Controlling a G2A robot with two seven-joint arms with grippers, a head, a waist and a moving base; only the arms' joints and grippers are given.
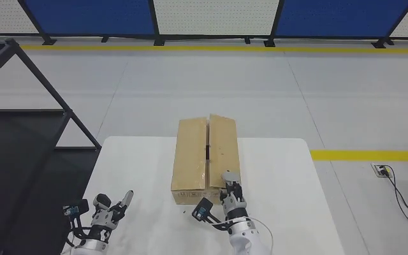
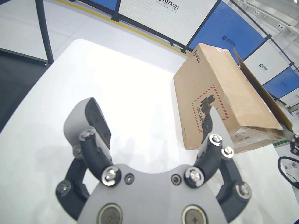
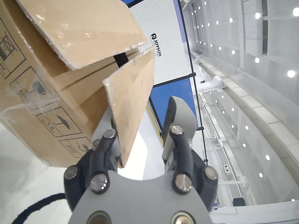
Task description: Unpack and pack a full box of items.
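A brown cardboard box [image 1: 205, 154] lies lengthwise in the middle of the white table [image 1: 287, 191]. Its two long top flaps meet along a seam, and both stand slightly lifted at the near end. My right gripper [image 1: 231, 188] is at that near end. In the right wrist view the gripper [image 3: 142, 113] is open with the edge of the right flap [image 3: 129, 89] between its fingers; one finger is hidden behind the flap. My left gripper [image 1: 115, 201] is open above the table's near left corner, well apart from the box [image 2: 217, 87], with nothing between its fingers [image 2: 97, 117].
A black metal shelf frame [image 1: 38, 127] stands just left of the table. Blue and white partition panels [image 1: 210, 16] close off the far side of the floor. Bare table surface lies on both sides of the box.
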